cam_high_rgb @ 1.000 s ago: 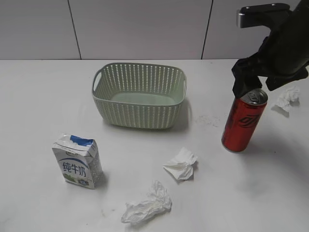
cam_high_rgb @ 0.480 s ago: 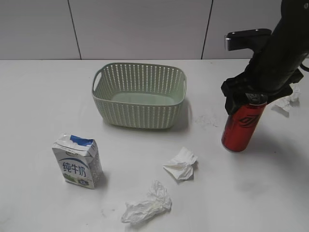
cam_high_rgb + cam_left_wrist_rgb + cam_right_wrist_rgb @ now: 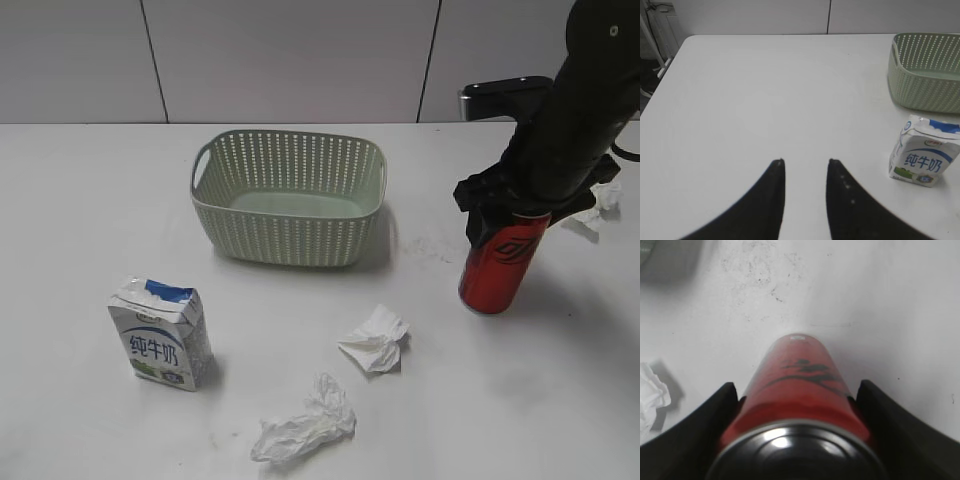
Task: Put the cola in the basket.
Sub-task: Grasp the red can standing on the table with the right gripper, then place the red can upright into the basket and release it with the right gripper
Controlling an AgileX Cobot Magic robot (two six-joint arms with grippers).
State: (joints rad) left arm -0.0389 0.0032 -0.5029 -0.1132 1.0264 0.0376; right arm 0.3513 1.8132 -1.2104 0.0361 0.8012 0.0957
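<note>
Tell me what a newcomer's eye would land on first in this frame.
The red cola can stands upright at the right of the white table, with the right gripper lowered over its top, fingers on either side of it. Next comes the pale green basket, empty at centre back. The milk carton stands front left, and crumpled tissues lie in front.
</note>
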